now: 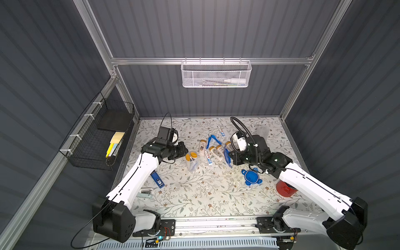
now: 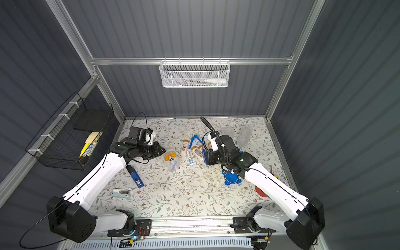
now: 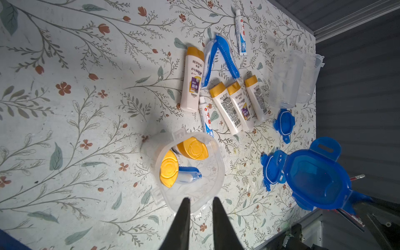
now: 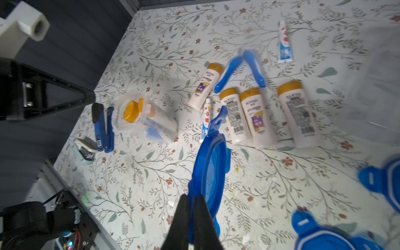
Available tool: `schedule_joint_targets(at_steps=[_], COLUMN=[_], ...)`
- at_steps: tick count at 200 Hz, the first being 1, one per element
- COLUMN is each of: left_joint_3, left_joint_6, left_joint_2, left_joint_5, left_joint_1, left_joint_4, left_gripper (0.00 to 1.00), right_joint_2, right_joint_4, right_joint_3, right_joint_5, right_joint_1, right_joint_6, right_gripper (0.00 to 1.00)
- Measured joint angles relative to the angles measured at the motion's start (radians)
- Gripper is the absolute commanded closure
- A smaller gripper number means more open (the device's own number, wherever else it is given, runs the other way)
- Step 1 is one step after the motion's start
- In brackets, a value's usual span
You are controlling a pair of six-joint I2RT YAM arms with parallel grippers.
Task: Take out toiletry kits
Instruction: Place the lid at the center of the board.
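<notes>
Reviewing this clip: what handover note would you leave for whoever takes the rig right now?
Left gripper: fingers slightly apart at the rim of the open jar; grip unclear.
Right gripper: shut on a blue lid.
Done: four bottles, two toothpaste tubes and two toothbrushes lie out on the table.
Left: two capped bottles and a blue toothbrush sit inside the jar; lid needs setting down.

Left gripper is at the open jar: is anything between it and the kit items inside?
Nothing visible does. The jar is lidless, its mouth facing the left gripper; two bottles and a toothbrush sit exposed inside. The right gripper holds a blue lid aside.
</notes>
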State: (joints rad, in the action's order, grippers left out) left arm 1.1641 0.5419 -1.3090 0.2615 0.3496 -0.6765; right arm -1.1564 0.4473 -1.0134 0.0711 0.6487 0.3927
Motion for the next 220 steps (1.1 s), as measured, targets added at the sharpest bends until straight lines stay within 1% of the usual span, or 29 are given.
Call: schedule_joint_targets(at_steps=[28, 52, 139, 172, 220], left_joint_3=[0.000, 0.000, 0.000, 0.000, 0.000], left_joint_6=[0.000, 0.000, 0.000, 0.000, 0.000], left_joint_2=[-0.010, -0.012, -0.015, -0.027, -0.028], left_joint_5=[0.000, 0.000, 0.000, 0.000, 0.000], left_joint_1=[-0.003, -0.003, -0.003, -0.003, -0.003], left_joint_4=[0.000, 0.000, 0.000, 0.002, 0.004], left_gripper=[0.78, 0.78, 0.78, 0.78, 0.78], right_joint_2=[0.027, 0.028, -0.010, -0.043, -0.132], right_joint_4=[0.035, 0.058, 0.115, 0.124, 0.137], right_joint_3=[0.039, 0.061, 0.087, 0.093, 0.092], right_joint_5=[-0.088, -0.124, -0.131, -0.140, -0.180], right_joint_1=[0.000, 0.000, 0.005, 0.036, 0.081], right_joint_6=[-0.012, -0.020, -0.035, -0.035, -0.035], right_gripper=[1.00, 1.00, 1.00, 1.00, 1.00])
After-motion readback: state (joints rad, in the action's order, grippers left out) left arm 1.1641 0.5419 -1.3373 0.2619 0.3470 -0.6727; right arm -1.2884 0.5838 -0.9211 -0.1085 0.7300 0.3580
